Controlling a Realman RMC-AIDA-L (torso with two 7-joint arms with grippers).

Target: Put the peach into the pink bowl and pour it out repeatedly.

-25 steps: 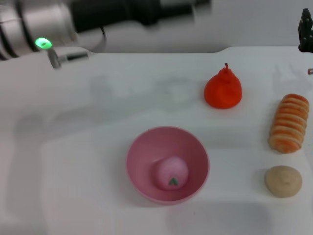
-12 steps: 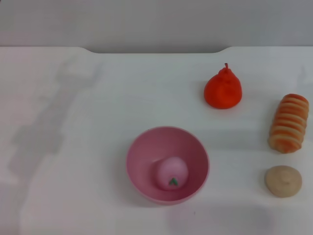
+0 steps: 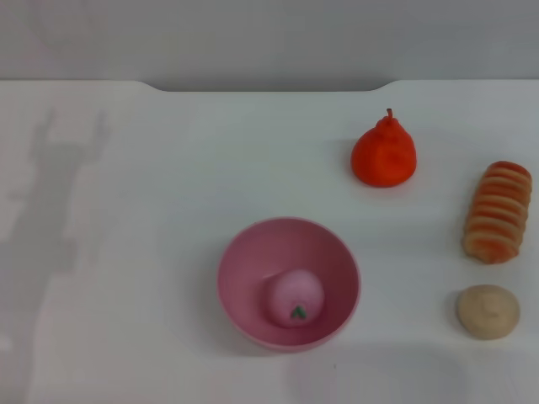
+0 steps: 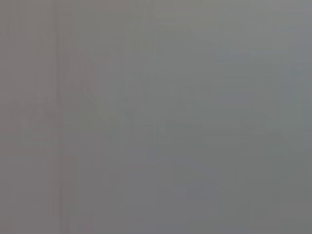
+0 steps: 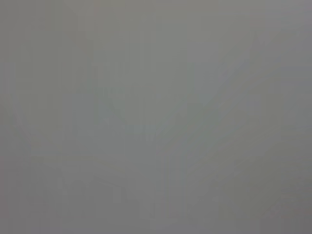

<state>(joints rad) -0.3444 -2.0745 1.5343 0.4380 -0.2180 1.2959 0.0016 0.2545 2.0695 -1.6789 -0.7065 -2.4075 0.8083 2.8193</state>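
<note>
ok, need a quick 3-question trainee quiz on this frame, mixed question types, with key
1. True or false: the peach lies inside the pink bowl.
2. Multiple choice: which item sits nearest the beige bun on the table?
A. the orange-red pear
B. the striped bread roll
C. the pink bowl
3. Fill in: counting the peach, the head view shows ___ food items in all.

Key: 1 true; 2 B; 3 four.

Note: neither hand shows in the head view, and both wrist views show only plain grey.
</note>
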